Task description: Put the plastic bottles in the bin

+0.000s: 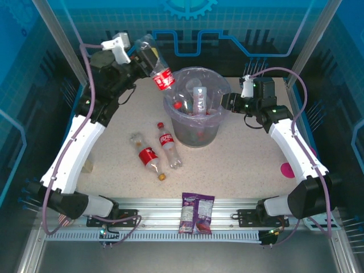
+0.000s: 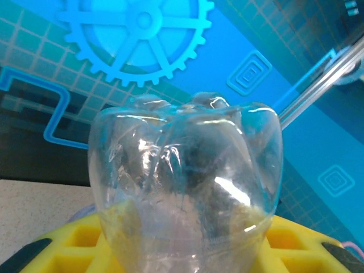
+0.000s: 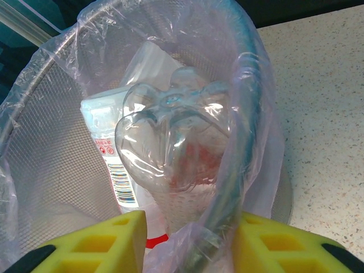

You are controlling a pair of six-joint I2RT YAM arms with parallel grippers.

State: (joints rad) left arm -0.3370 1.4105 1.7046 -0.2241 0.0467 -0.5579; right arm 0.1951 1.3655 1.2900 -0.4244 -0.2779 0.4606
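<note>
One clear plastic bottle (image 1: 163, 77) with a red label is clamped in my left hand (image 1: 147, 57), raised off the worktop (image 1: 244, 165) at the far-left side of the round grey bucket-shaped bin (image 1: 199, 135) with its translucent lilac liner. The bottle hangs slantwise: clear lobed base up and away from the bin, labelled end down and toward it, the low end just about at the rim. From that hand the bin's mouth lies to the right and slightly nearer me, and the bottle's long axis points into it. I judge a short carry rightward before letting go should drop it in label-end first, whereas a release from here could clip the rim and bounce out.

My right hand (image 1: 228, 103) is at the bin's right edge. In its wrist view the rim and bunched liner run between the yellow fingers (image 3: 85, 244). It looks part open astride the rim, not clamping it, though the plastic hides the actual contact. Inside lie several bottles, among them a base-up bottle (image 3: 176, 142).

Two more red-labelled bottles (image 1: 149, 156) lie on the worktop front-left of the bin, side by side, long axes running roughly near to far — nearer my left arm than my right. A flat purple snack packet (image 1: 196, 213) sits at the near edge; it isn't for the bin.
</note>
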